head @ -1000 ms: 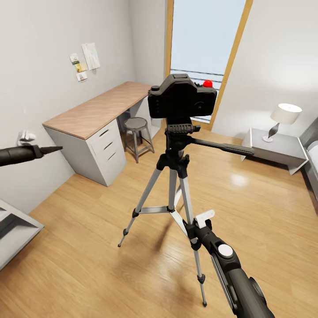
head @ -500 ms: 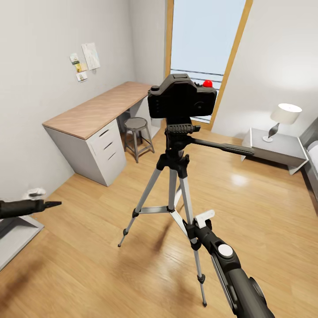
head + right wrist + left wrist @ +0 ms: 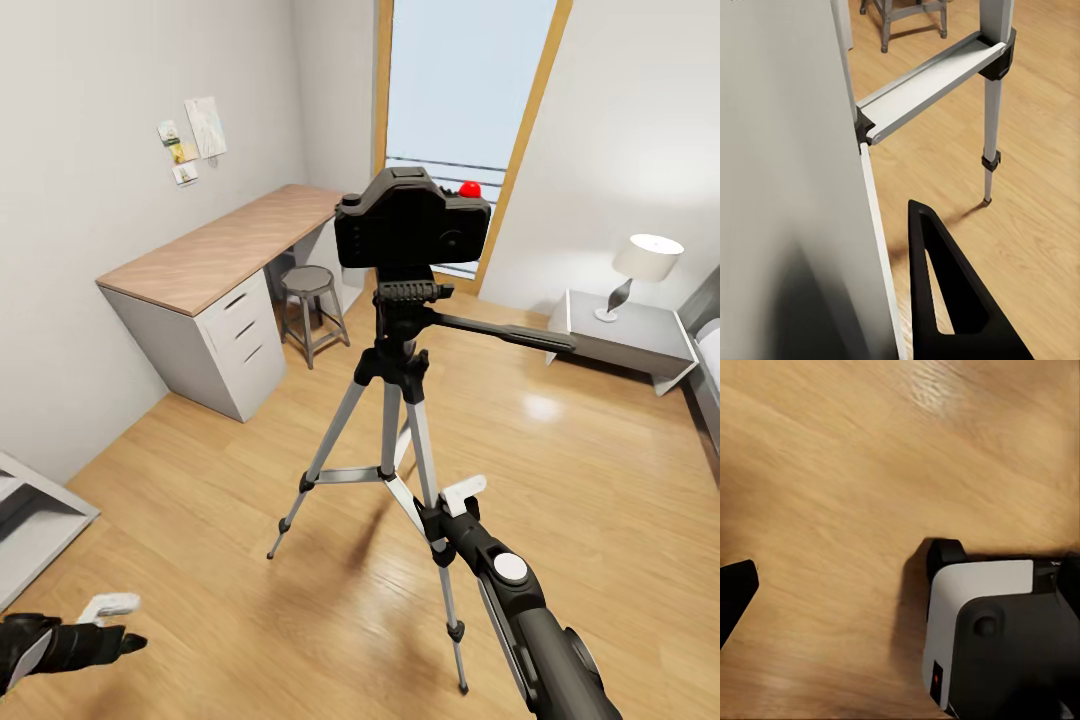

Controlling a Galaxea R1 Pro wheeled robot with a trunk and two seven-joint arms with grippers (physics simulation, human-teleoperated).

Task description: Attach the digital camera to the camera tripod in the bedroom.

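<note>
Since the earlier frames, my left arm has dropped from wall height to just above the floor, and the left gripper (image 3: 112, 625) now sits low at the left of the head view, its two black fingers apart with nothing between them. Nothing else has shifted.

Obstacles: the tripod (image 3: 392, 440) stands in the middle of the room on three silver legs. My right gripper (image 3: 452, 508) is up against its nearest leg; I cannot tell from any view whether that gripper is open or closed, or whether it grips the leg. The black pan handle (image 3: 500, 332) sticks out to the right of the tripod head.

The camera (image 3: 412, 230) sits on top of the tripod head, red button (image 3: 470, 188) on its top.

Surroundings, head view: a desk (image 3: 215, 248) with drawers against the left wall, a stool (image 3: 309, 300) beside it, a tall window (image 3: 463, 90) behind the camera, a nightstand (image 3: 630, 340) carrying a lamp (image 3: 640, 265) at right, a grey shelf corner (image 3: 35, 515) at far left.

The right wrist view adds close detail: the silver leg brace (image 3: 934, 79), a far leg (image 3: 991, 112) reaching its foot on the floor, and one black fingertip (image 3: 945, 300). The left wrist view shows wood planks and part of the robot's base (image 3: 982, 622).

The floor (image 3: 600, 480) is light glossy wood; walls are pale grey.
</note>
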